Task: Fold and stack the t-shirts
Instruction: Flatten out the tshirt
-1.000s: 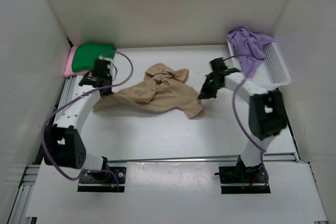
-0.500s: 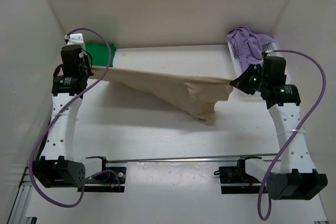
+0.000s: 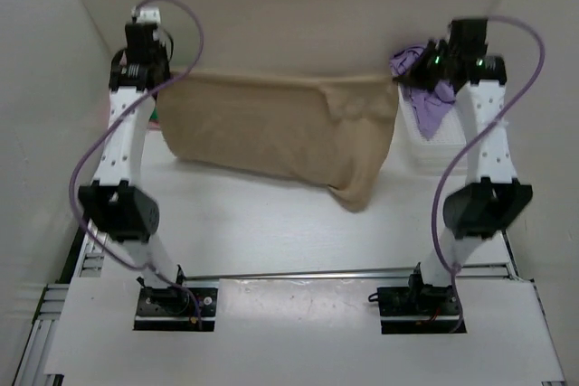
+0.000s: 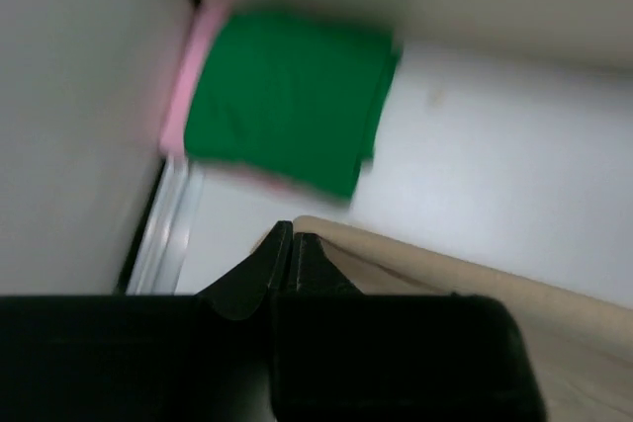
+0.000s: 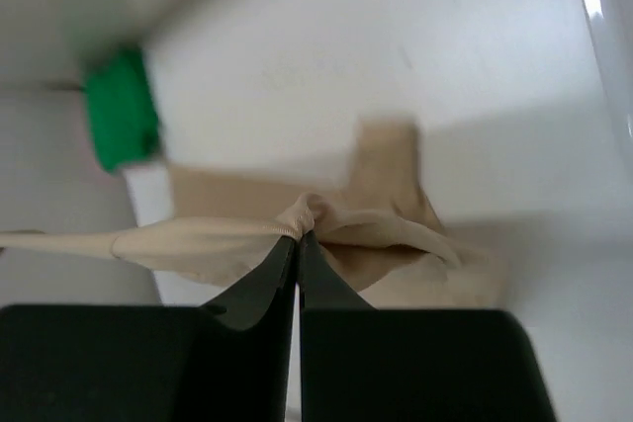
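I hold both arms high with the tan shirt (image 3: 271, 128) stretched between them like a sheet. It hangs over the table (image 3: 271, 241), and its lower right corner droops lowest. The left gripper (image 4: 287, 236) has its jaws pressed together on the shirt's top left edge. The right gripper (image 5: 299, 234) pinches a bunched bit of the top right corner. The green shirt (image 4: 287, 101) lies folded on the pink shirt (image 4: 193, 76) in the far left corner. The lavender shirt (image 3: 425, 101) sits crumpled at the far right.
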You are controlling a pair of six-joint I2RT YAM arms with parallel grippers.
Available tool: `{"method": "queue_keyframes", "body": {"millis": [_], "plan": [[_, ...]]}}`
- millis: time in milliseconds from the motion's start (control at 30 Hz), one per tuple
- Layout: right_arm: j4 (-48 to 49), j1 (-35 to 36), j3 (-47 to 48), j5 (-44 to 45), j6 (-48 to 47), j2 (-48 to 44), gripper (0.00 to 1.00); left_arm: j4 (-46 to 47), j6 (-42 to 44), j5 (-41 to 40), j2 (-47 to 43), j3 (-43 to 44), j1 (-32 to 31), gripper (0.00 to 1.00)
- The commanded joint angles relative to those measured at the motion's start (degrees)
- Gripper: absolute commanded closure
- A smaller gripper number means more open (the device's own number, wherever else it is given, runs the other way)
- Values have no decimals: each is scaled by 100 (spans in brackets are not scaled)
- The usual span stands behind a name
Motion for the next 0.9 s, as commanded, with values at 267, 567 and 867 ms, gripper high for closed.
{"method": "queue_keyframes", "body": {"millis": [267,567,867], "plan": [[3242,-739,1439,-652,1667,-450,100,1061,25,-156,743,3072,-217,90],[2643,-739,-2503,-575,779,-2830,100,1061,25,204,-961,-640,-269,90],[2203,-546,-7476,-363,585,-5328,100,1061,25,117,-2631,-4864,-384,90]]}}
